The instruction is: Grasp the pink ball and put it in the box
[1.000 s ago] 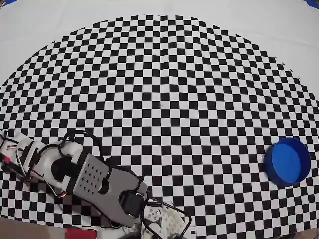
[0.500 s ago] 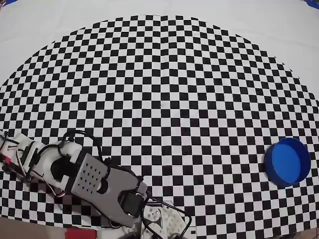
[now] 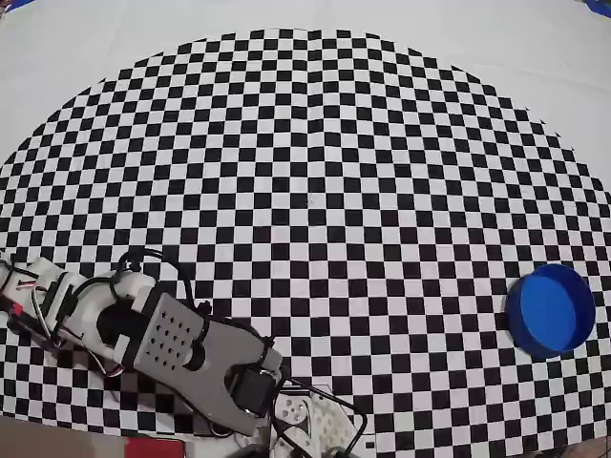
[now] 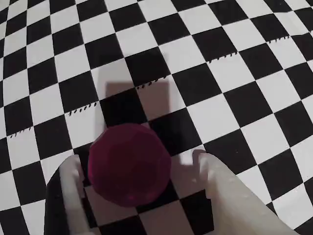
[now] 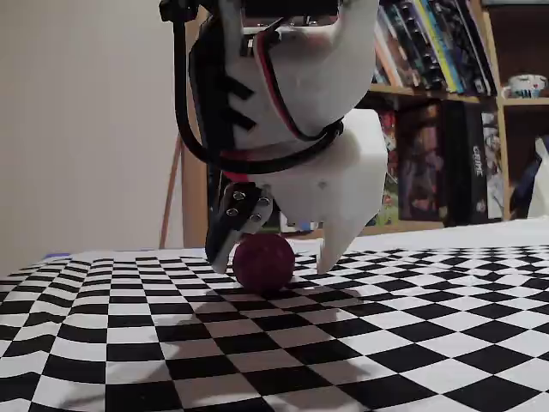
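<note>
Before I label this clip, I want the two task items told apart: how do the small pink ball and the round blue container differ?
The small magenta-pink ball is a solid sphere; the bright blue round container is an open-topped hollow cylinder.
The ball sits between the open hand's fingers; the container stands alone at the checkered mat's right edge in the overhead view.
The arm hides the ball from overhead; the container shows plainly.
Both rest on the mat.

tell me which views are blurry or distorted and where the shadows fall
Overhead view: fisheye bends the checkered mat into a dome; the box is sharp. Wrist view: the pink ball and the gripper fingers are soft, and a rectangular shadow lies beyond the ball. Fixed view: dim foreground, with the ball sharp and shadows under the gripper.
</note>
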{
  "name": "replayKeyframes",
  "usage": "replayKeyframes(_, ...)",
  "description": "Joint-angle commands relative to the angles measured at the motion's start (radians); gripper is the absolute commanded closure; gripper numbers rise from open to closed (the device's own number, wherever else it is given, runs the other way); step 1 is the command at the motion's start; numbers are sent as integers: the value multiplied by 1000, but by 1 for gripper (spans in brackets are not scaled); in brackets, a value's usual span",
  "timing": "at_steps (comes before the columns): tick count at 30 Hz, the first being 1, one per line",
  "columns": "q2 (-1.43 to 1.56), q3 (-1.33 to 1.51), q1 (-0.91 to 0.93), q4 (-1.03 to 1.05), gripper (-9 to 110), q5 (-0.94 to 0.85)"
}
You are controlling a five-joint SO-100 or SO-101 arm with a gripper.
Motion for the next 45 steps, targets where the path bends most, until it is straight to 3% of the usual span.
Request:
replayKeyframes(1,6,-46,-2,3,74,-8)
replayKeyframes(12,3,-49,-2,3,75,-8)
replayKeyframes(15,3,-51,-2,3,82,-8)
replayKeyframes(18,3,-51,-2,3,101,-8)
replayKeyframes(19,3,-51,-2,3,101,-8)
replayKeyframes(45,184,32,18,25,101,-2)
